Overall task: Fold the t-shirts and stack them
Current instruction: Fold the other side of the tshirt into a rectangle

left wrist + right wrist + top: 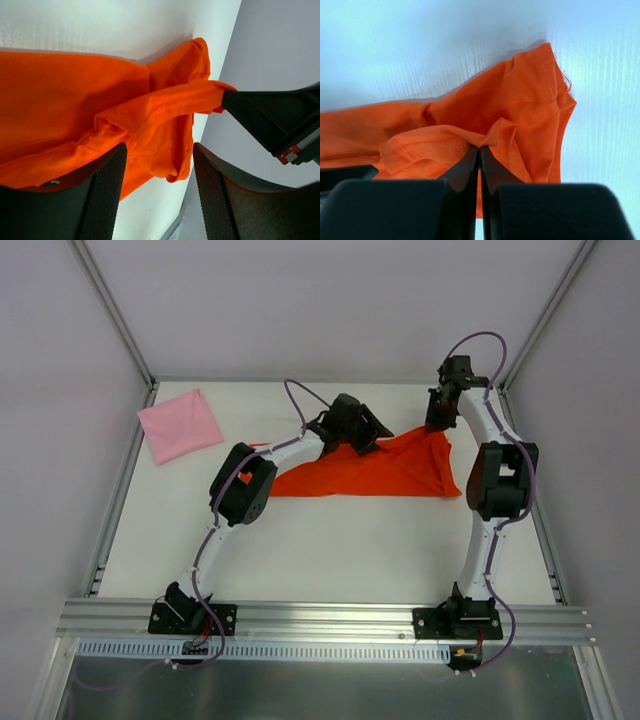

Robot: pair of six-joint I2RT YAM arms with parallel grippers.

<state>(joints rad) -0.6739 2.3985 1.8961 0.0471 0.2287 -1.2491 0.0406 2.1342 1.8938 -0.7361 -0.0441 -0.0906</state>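
We're mid-fold on the orange shirt (370,472), bunched far-centre on the surface (350,550); right tool (480,150) pinched tight on a hem, left tool (159,165) part open over cloth, holding nothing. Far left, pink shirt (180,425) sits folded. Next we'd need a left-side pinch, then spread flat.

You have a white table (340,550) under both pairs of fingers, matte and faintly ribbed just beyond the right fingers (492,175). Pale grey walls (330,300) close it in on three sides. One wall stands just past the table edge, to the right of the left fingers (210,200). Grey metal posts (112,310) run up the far corners. A metal rail (320,618) crosses the near edge, well behind the fingers. The light is soft and even.
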